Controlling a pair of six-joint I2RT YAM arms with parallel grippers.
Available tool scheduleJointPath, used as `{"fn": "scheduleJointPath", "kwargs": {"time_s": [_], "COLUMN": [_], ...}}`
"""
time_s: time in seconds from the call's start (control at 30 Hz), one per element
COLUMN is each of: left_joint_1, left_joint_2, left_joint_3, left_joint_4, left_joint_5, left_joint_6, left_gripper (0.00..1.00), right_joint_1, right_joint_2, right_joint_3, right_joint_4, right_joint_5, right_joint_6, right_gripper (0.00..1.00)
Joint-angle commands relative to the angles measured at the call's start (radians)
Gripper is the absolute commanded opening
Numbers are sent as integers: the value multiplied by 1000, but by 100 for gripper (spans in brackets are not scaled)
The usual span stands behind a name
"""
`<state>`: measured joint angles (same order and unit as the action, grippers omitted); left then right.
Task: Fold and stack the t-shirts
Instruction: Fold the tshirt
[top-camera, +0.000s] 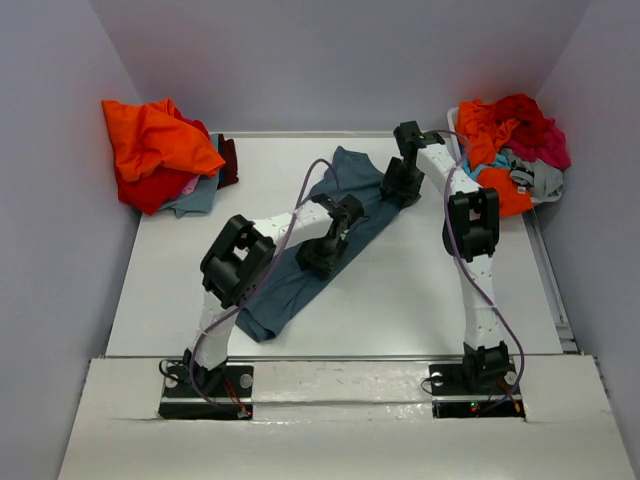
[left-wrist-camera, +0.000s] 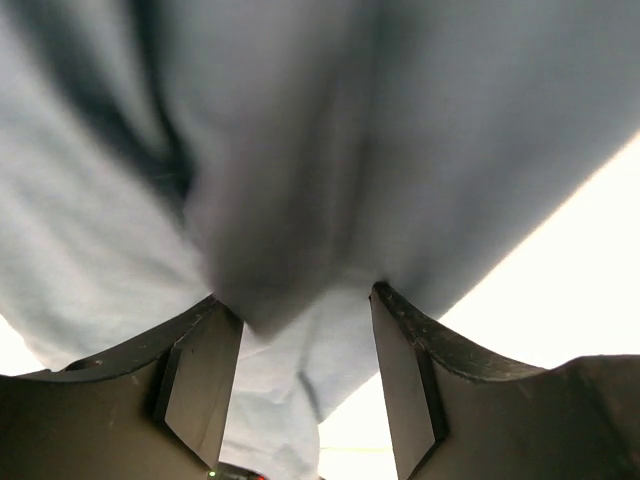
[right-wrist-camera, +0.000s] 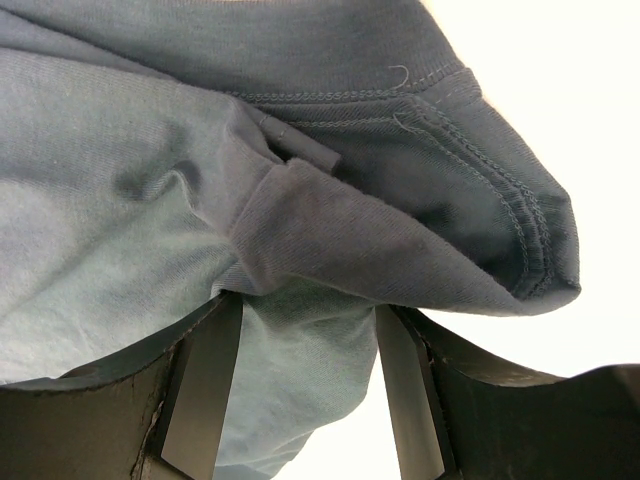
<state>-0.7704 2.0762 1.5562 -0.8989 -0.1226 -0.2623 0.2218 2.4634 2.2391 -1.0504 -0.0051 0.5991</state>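
A dark slate-blue t-shirt lies stretched diagonally across the white table. My left gripper presses down on its middle. In the left wrist view the jaws stand apart, with blurred blue cloth bunched between and above them. My right gripper sits on the shirt's far right end. There its jaws stand open around a fold of cloth, and a stitched hem drapes over the fingertips. More t-shirts lie in two heaps, orange and red at the back left, orange, red and magenta at the back right.
The left heap also holds teal-grey and dark red cloth against the wall. The right heap rests partly in a white bin beside the right arm's elbow. Purple cables loop over both arms. Walls close in the table on three sides.
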Motion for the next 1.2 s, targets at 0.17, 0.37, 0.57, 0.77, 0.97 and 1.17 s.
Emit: {"fn": "scheduleJointPath", "kwargs": {"time_s": [0.17, 0.37, 0.57, 0.77, 0.97, 1.17], "left_joint_1": [-93, -84, -50, 0, 52, 62], "left_joint_2": [7, -36, -62, -119, -166, -189], "left_joint_3": [82, 104, 71, 19, -18, -91], "left_joint_4": [-38, -49, -51, -37, -37, -38], "left_joint_5": [-25, -78, -117, -158, -204, -213], "left_joint_6": [3, -12, -18, -57, -72, -71], "left_gripper": [64, 65, 65, 65, 65, 66], "right_joint_1": [-7, -7, -7, -7, -7, 24], "right_joint_2": [42, -24, -70, -145, -224, -294], "right_joint_3": [73, 27, -35, -139, -164, -174], "right_joint_4": [7, 23, 27, 59, 37, 3], "right_joint_5": [-15, -3, -6, -1, 1, -18], "right_joint_6": [-68, -88, -90, -87, -99, -108], "right_gripper": [62, 62, 62, 62, 62, 64]}}
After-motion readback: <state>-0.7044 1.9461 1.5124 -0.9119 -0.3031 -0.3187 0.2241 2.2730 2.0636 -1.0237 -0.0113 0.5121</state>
